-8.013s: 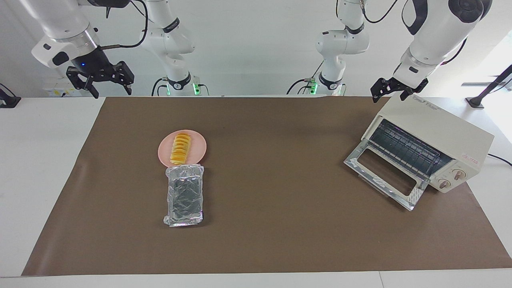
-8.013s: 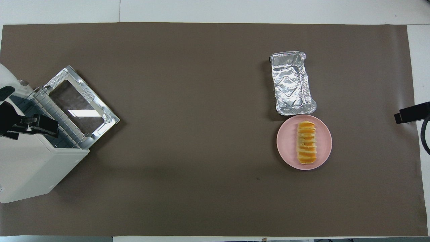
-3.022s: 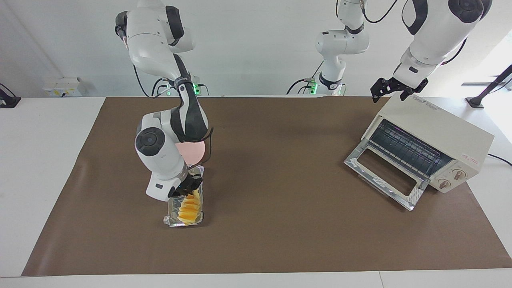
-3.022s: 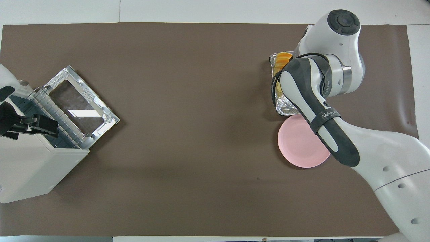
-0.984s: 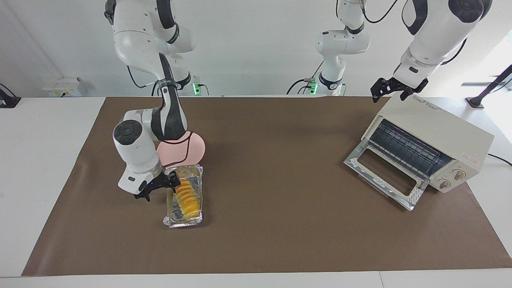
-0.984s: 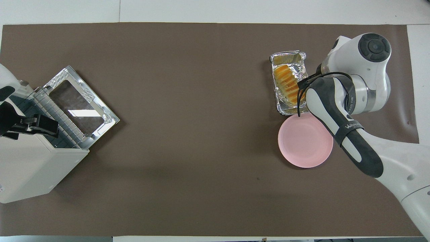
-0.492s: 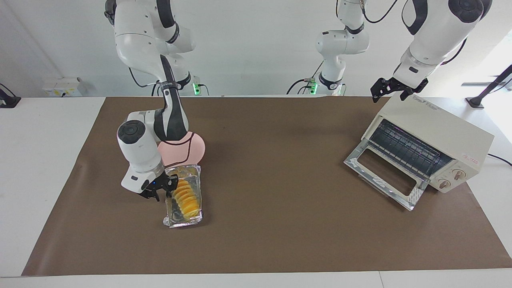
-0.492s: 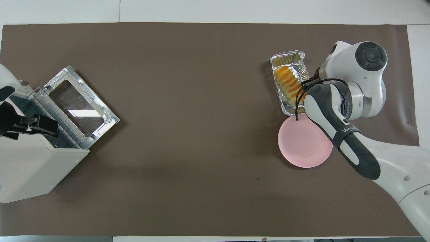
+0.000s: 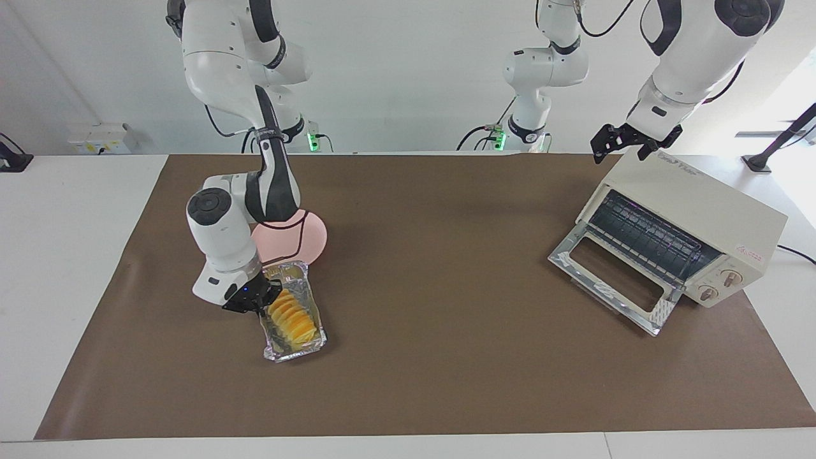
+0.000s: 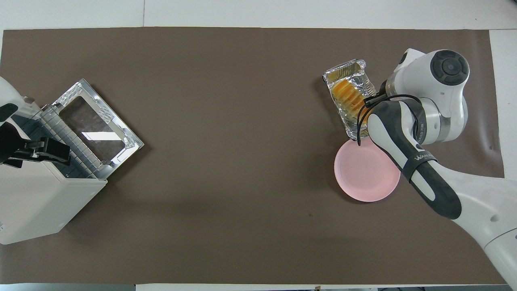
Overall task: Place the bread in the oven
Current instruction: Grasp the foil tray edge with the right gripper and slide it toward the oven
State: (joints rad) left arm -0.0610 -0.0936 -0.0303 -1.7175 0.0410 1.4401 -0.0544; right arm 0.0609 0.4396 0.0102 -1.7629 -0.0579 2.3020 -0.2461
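The yellow-orange bread (image 9: 290, 315) lies in the crinkled foil tray (image 9: 299, 345), which stands askew on the mat, farther from the robots than the pink plate (image 9: 308, 240). My right gripper (image 9: 258, 298) is low at the tray's long side rim and shut on it. In the overhead view the bread (image 10: 348, 98) shows in the tray (image 10: 343, 71), and the right arm's wrist hides the gripper. The cream-white oven (image 9: 701, 197) stands at the left arm's end with its glass door (image 9: 605, 280) dropped open. My left gripper (image 9: 631, 143) waits open over the oven's top.
The pink plate (image 10: 365, 173) is bare and touches the tray's near end. A brown mat (image 9: 433, 357) covers the table between tray and oven. The oven (image 10: 36, 206) stands turned, with its open door (image 10: 97, 129) toward the table's middle.
The right gripper has closed in on the tray's side rim. The tray with the bread has turned, its near end swinging toward the right arm's end. The left arm has not moved.
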